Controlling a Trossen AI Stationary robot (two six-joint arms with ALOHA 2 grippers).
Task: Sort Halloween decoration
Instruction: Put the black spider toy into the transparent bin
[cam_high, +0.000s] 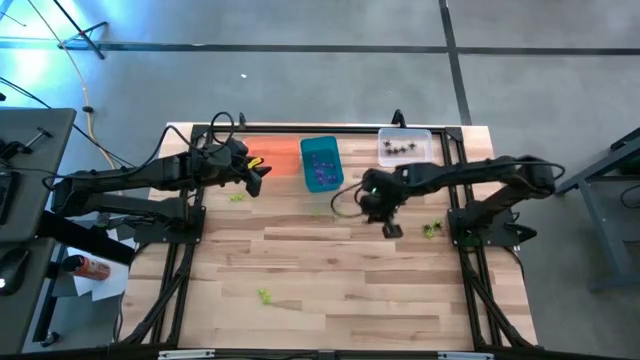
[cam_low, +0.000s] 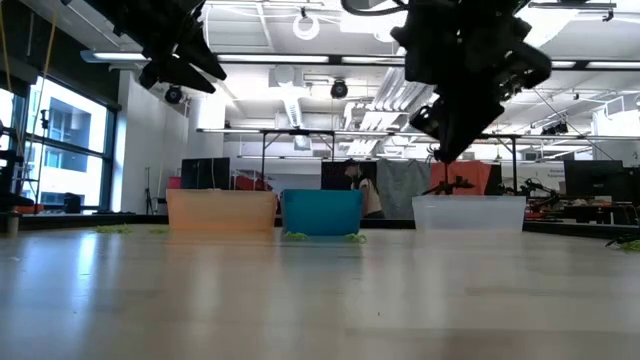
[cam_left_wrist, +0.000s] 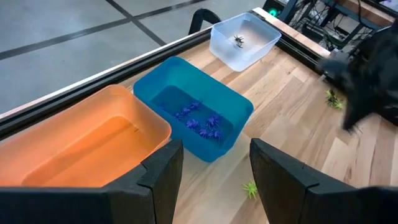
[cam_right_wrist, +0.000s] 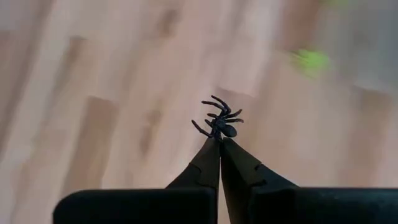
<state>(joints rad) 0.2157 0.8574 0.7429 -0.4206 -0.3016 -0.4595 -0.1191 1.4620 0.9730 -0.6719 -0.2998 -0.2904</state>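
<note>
Black spider (cam_right_wrist: 219, 119) pinched at tips of right gripper (cam_right_wrist: 219, 142), fingers fully closed on it, raised above bare wood table (cam_high: 350, 280) in front of clear bin (cam_high: 404, 146). Left gripper (cam_left_wrist: 211, 168) parted, empty, hovering near orange bin (cam_left_wrist: 81, 143). Purple spiders (cam_left_wrist: 202, 121) inside teal bin (cam_left_wrist: 236, 106)

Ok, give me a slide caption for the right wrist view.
Right gripper shut on a black spider, held above the wooden table.
</note>
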